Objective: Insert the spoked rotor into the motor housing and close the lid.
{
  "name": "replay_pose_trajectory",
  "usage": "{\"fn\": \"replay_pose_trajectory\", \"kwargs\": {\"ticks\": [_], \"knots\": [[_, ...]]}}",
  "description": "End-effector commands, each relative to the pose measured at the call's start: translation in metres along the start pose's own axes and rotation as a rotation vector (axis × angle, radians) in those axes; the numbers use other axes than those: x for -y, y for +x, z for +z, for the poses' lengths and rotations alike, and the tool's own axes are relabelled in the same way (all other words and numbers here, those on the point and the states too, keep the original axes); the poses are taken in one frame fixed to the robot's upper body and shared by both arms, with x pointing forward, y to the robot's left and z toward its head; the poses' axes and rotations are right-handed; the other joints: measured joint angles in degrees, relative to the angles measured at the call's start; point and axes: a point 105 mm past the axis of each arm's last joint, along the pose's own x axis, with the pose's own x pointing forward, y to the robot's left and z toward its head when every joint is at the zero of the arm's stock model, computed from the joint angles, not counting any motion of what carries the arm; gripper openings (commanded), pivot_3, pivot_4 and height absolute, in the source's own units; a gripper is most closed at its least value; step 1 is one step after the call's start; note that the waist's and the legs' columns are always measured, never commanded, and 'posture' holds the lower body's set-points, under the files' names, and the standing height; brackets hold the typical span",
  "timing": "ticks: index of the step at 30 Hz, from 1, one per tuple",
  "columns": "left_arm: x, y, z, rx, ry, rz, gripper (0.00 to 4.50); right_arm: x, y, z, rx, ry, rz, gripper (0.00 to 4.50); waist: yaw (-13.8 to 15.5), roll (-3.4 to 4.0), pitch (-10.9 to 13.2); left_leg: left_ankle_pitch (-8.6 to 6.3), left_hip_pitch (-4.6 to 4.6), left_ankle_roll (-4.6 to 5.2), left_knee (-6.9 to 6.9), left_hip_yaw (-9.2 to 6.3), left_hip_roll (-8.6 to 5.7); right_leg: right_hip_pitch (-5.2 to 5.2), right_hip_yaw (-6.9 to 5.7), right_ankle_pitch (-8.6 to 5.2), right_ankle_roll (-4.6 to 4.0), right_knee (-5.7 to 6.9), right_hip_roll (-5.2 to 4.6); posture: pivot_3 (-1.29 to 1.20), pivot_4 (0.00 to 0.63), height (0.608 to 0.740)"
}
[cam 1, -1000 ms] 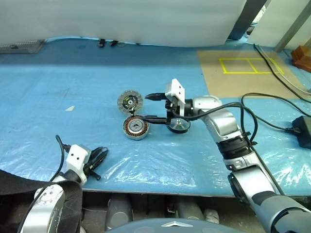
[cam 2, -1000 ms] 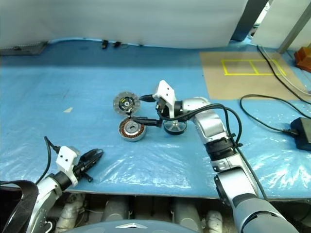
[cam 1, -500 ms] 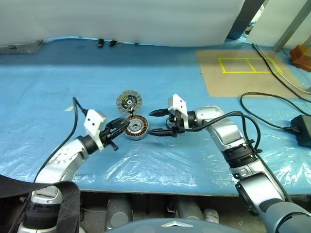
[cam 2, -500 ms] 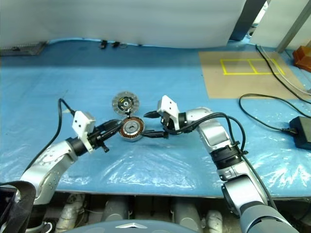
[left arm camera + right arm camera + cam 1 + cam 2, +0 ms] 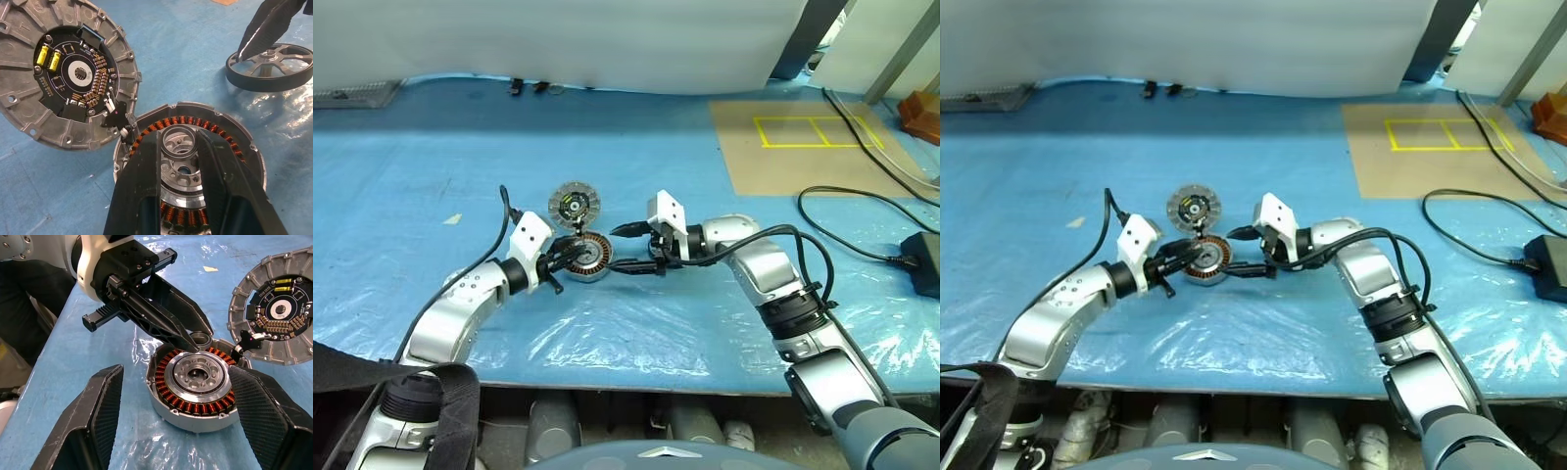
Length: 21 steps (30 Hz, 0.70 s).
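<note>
The motor housing point(image 5: 588, 257), a silver can with copper windings, lies on the blue sheet. The lid point(image 5: 575, 205) rests just behind it, circuit face up, its edge against the housing. My left gripper point(image 5: 178, 138) reaches over the housing from the left, shut on a small silver ring point(image 5: 198, 339) above the housing's middle. From the right, my right gripper point(image 5: 619, 247) is open, its fingers point(image 5: 100, 411) just right of the housing without touching it. The black spoked rotor point(image 5: 269, 68) lies flat to the right of the housing, under the right hand.
Black cables point(image 5: 847, 201) and a black power brick point(image 5: 925, 264) lie at the right. A brown board with yellow tape point(image 5: 803, 147) sits at the back right. The table's front edge point(image 5: 607, 377) runs close below both arms.
My left arm swung up from the table's front edge to the housing. The right gripper sank a little and its fingers drew somewhat closer together.
</note>
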Motion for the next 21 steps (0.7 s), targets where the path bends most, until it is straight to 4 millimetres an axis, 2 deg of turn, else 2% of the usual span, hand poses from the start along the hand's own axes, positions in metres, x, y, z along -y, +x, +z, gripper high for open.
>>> {"fn": "replay_pose_trajectory", "kwargs": {"ticks": [1, 21], "knots": [[0.000, 0.004, 0.002, -0.011, 0.017, -0.002, 0.71, 0.000, 0.000, 0.017, 0.032, -0.049, 0.004, 3.55, 0.0, 0.00, 0.0, 0.01, 0.00, -0.02, 0.00, 0.00, 0.00, 0.00, 0.00, 0.00, 0.00, 0.00, 0.00, 0.00, 0.150, 0.740], [0.001, 0.022, -0.008, -0.110, 0.033, -0.067, 0.71, 0.005, 0.000, 0.026, 0.026, -0.070, -0.012, 3.55, 0.1, 0.00, 0.0, 0.11, -0.06, -0.18, 0.03, -0.01, 0.00, -0.01, -0.03, 0.00, 0.00, -0.01, -0.01, 0.00, 0.150, 0.740]]}}
